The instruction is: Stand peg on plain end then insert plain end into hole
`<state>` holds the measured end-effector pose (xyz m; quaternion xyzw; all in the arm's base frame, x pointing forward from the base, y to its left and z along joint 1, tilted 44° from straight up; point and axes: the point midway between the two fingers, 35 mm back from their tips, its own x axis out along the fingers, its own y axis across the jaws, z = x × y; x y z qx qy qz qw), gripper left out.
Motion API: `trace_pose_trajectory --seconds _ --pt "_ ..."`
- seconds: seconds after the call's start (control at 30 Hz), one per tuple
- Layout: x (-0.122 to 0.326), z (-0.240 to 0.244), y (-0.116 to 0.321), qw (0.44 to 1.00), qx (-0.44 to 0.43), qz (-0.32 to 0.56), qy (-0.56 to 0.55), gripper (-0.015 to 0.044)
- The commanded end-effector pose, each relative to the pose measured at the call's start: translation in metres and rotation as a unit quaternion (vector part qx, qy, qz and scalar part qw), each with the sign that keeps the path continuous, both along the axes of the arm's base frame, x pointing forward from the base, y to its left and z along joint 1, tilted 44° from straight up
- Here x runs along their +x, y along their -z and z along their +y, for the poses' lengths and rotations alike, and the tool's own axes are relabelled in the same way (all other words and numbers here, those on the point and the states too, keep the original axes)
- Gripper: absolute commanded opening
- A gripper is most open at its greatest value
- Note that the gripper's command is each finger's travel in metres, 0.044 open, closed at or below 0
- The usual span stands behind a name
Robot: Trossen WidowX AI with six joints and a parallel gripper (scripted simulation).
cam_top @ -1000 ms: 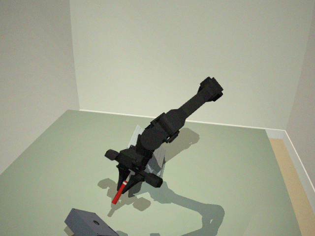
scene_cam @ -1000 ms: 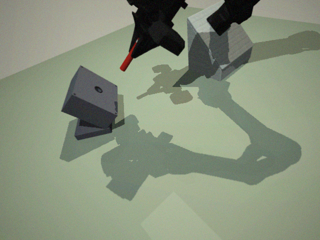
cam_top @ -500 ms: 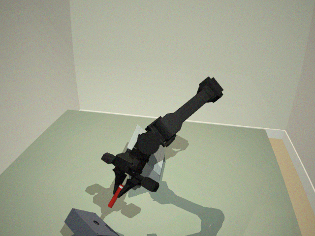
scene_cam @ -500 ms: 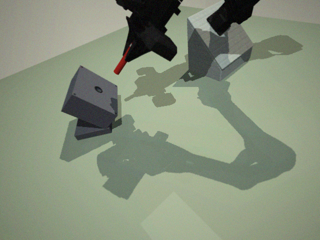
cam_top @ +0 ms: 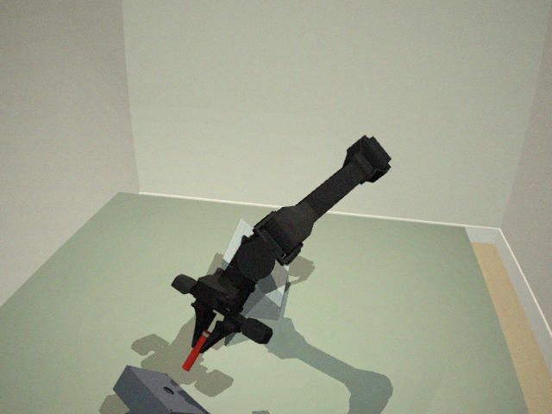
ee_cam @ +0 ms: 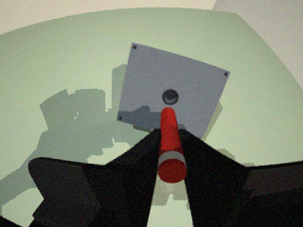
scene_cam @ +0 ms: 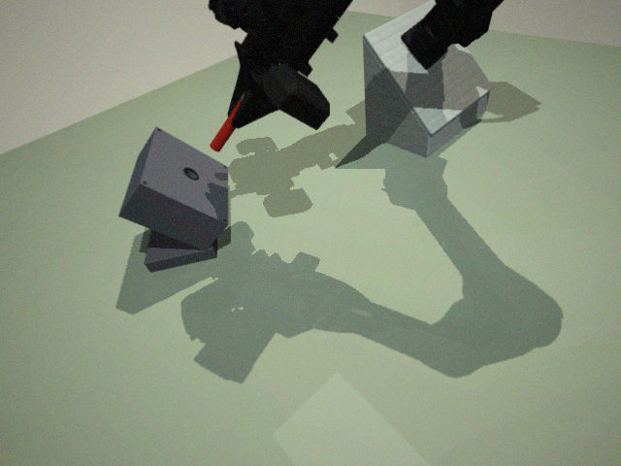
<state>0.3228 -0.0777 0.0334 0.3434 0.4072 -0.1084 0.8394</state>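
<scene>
With its 1 pale band near the upper end, the red peg slants above the table, plain end near the sloped panel. Gripper jaws pinch the peg; the arm angles downward toward the panel.

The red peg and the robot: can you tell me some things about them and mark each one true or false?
1. The gripper holds the red peg. True.
2. The peg is already in the hole. False: it is outside it.
3. The peg's band is at the end pointing to the hole. False: the plain end points there.
4. The peg is tilted. True.
</scene>
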Motion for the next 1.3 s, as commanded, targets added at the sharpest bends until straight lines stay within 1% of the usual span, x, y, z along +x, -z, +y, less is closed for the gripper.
trace_pose_trajectory --seconds 0.0,1.27 --pt "0.003 -0.001 0.005 1.000 -0.002 0.000 0.004 0.0000" --pt "0.026 0.000 0.033 1.000 -0.011 -0.008 0.007 0.0000"
